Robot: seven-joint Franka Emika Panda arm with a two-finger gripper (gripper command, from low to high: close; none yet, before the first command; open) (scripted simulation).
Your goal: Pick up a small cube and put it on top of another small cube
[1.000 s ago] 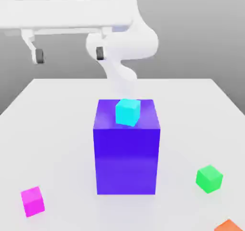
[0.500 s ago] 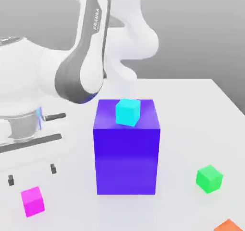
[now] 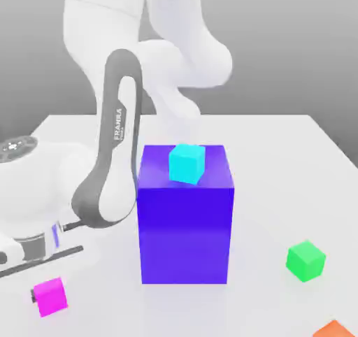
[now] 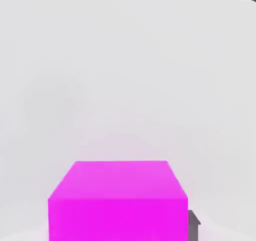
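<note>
Pinching the Magenta Cube Low Over the Pale Table

The gripper (image 3: 50,296) of the white arm (image 3: 105,133) is closed on the magenta cube (image 3: 51,297). One dark fingertip (image 3: 33,296) touches the cube at its side toward the exterior view's left. In the hand view, a dark fingertip also sits right against one side of the cube. Whether the cube rests on the table (image 3: 259,161) or is a little above it, I cannot tell.

The magenta cube is near the front, at the exterior view's left, well apart from the big blue-violet block (image 3: 185,234). This block stands upright in the middle of the table, and on its top lies a cyan cube (image 3: 187,163), turned a little.

At the exterior view's right there is the green cube (image 3: 305,261), which lies on the table with one corner toward the camera, and nothing is on top of it. Nearer to the camera is an orange cube (image 3: 334,330), partly cut by the lower edge of the exterior view.
</note>
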